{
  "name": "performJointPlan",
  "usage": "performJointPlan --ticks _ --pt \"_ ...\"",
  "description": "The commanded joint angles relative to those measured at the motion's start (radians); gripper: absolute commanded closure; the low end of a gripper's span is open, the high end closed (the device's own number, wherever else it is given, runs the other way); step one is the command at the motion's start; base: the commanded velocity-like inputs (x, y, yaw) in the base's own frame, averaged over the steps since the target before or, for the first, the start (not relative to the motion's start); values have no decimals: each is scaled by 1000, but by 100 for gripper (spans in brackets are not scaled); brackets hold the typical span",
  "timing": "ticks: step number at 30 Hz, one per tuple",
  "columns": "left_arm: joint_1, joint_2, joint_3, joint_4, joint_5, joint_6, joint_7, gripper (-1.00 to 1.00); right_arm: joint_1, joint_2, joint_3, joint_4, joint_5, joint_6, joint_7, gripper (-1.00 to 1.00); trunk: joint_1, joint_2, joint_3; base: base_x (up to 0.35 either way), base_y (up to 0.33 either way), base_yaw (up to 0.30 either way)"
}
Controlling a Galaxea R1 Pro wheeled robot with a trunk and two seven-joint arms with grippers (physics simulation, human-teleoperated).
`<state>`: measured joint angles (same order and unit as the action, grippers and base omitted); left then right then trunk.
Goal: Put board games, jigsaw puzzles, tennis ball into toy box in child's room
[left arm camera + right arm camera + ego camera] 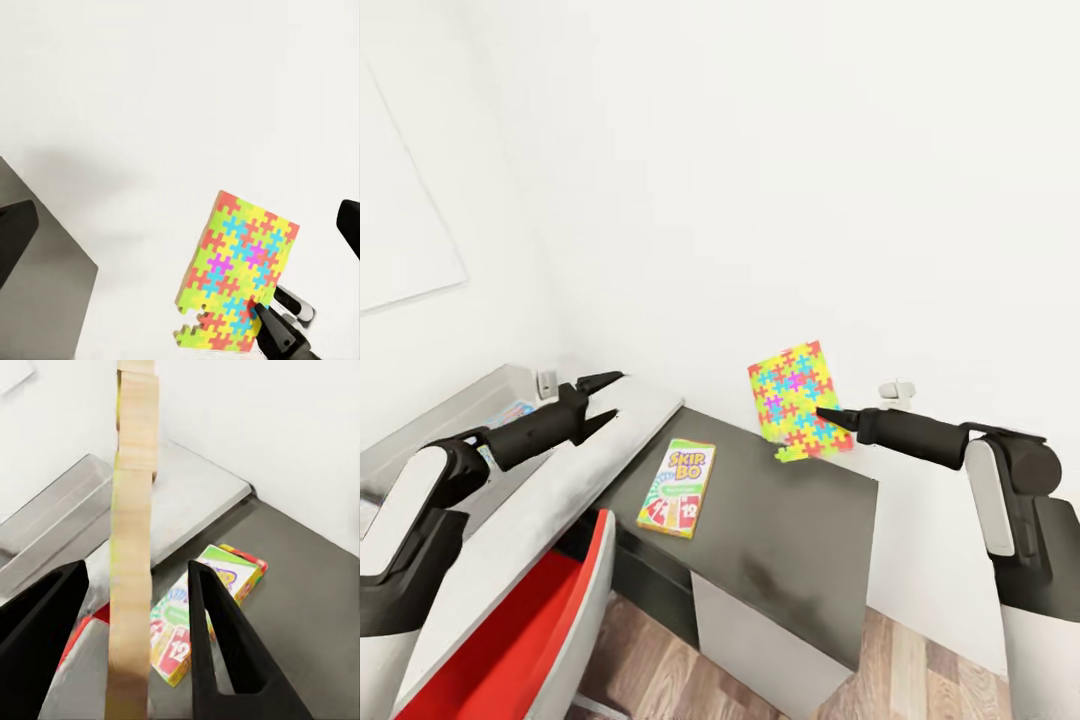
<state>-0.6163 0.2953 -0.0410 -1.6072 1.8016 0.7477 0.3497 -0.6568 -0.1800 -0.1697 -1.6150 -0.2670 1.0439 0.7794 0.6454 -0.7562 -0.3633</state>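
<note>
Gripping the jigsaw puzzle [796, 400] edge-on at center right, the right hand [826, 415] held it above the tabletop [800, 540]. The left hand [603, 397] hung apart, empty. The Skip-Bo game [677, 487] lay unpacked; most seemingly remained.

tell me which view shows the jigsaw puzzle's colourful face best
The left wrist view: the jigsaw puzzle faces that camera almost flat against the white wall, with the right gripper at its lower corner. The head view shows the face smaller and tilted above the dark table. The right wrist view shows its plain edge between the fingers.
</note>
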Motion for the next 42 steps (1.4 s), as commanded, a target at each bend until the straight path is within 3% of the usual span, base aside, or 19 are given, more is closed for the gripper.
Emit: performJointPlan --ticks 1,2,3,7,10,12,14,17,26,42 --pt "1 0 9 0 11 7 -13 -100 -3 -5 0 -1 -47 3 7 100 -4 6 2 0 0 297" --pt "2 1 15 0 12 10 -23 -100 -4 -7 0 -1 -77 3 7 100 -8 13 5 0 0 297" --pt "3 1 25 0 15 14 -37 -100 -6 -11 1 -1 -135 3 7 100 -11 20 8 0 0 297" --pt "6 5 39 0 46 36 -58 -100 -11 -11 -1 0 -230 3 1 100 -27 48 21 0 0 297" --pt "16 12 45 1 69 41 -60 -100 -34 -5 4 1 -240 3 -19 100 -38 69 30 0 0 297" --pt "32 22 74 0 81 55 -65 -100 -46 -2 10 4 -243 3 -71 100 -46 83 36 0 0 297" --pt "63 29 146 0 95 102 -76 -100 -59 0 78 5 -250 3 -169 100 -54 97 43 0 0 297" --pt "70 26 159 1 96 111 -77 -100 -61 1 100 4 -255 3 -189 100 -65 118 52 0 0 297" --pt "64 -9 127 2 86 111 -68 -100 -61 1 111 2 -257 3 -199 100 -100 181 80 0 0 297" --pt "66 -13 126 13 82 109 -68 -100 -60 -1 111 0 -259 3 -200 100 -161 293 130 0 0 297"
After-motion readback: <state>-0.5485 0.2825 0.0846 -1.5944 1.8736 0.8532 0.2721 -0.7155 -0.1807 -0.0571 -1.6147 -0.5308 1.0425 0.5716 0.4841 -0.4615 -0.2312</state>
